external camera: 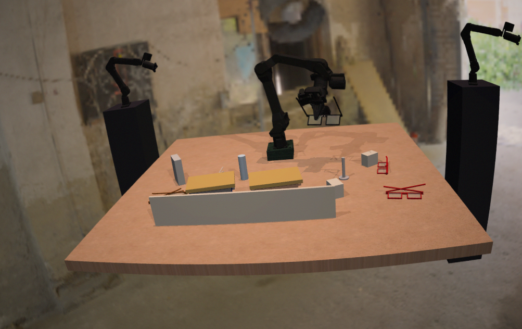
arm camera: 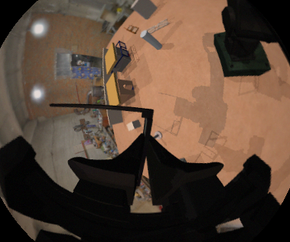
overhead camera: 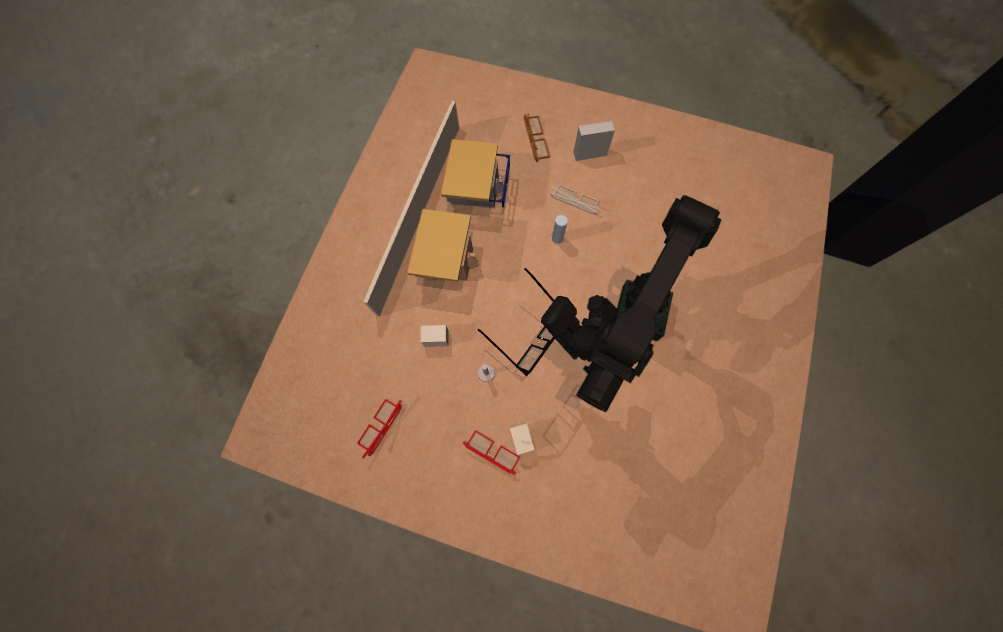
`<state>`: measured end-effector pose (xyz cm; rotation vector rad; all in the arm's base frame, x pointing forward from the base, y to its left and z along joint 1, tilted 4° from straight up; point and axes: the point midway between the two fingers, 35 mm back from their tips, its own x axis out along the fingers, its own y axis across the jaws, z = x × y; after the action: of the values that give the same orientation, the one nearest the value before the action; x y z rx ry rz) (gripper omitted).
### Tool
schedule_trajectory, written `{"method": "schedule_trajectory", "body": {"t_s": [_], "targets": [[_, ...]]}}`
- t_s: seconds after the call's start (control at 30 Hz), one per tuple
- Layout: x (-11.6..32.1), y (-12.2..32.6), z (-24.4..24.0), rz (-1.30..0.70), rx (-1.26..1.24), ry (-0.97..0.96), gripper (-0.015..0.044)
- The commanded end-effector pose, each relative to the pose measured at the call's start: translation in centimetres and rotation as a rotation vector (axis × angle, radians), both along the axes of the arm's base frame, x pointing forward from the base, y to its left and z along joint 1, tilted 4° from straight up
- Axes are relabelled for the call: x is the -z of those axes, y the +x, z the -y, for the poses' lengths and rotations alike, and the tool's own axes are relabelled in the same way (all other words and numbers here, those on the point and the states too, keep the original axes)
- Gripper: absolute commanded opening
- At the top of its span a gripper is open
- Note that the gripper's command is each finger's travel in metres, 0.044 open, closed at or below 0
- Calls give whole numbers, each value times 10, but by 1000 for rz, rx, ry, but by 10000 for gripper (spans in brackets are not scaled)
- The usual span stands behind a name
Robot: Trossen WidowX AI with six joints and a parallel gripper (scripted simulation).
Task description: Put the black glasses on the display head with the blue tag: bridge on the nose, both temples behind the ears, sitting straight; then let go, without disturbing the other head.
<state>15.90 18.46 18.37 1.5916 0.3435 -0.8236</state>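
My gripper (external camera: pixel 316 117) (arm camera: pixel 145 136) is shut on the black glasses (overhead camera: pixel 525 370) (external camera: pixel 341 115) (arm camera: pixel 148 113) and holds them high above the table, away from both heads. Their temples are open and point toward the heads' side in the top view; the arm hides part of the rims there. One display head (overhead camera: pixel 440 244) (external camera: pixel 275 178) (arm camera: pixel 126 87) under a yellow top has no glasses on; its front looks brownish in the wrist view. The other head (overhead camera: pixel 471 169) (external camera: pixel 210 182) wears blue glasses (overhead camera: pixel 506 180).
A grey wall (overhead camera: pixel 411 211) (external camera: pixel 246 208) stands behind the heads. A cylinder (overhead camera: pixel 559 230) (external camera: pixel 242 167) (arm camera: pixel 151 40), a peg stand (overhead camera: pixel 485 372) (external camera: pixel 343 168) and several pale blocks stand around. Red glasses (overhead camera: pixel 391 423), brown glasses (overhead camera: pixel 531 135) and white glasses (overhead camera: pixel 575 201) lie on the table.
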Motion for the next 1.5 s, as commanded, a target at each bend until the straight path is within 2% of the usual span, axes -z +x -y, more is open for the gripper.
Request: {"method": "schedule_trajectory", "body": {"t_s": [0.0,0.83,1.47], "targets": [[0,0,0,-1,5,5,0],[1,1,0,0,23,18,0],[14,29,30,91,700,481,0]]}}
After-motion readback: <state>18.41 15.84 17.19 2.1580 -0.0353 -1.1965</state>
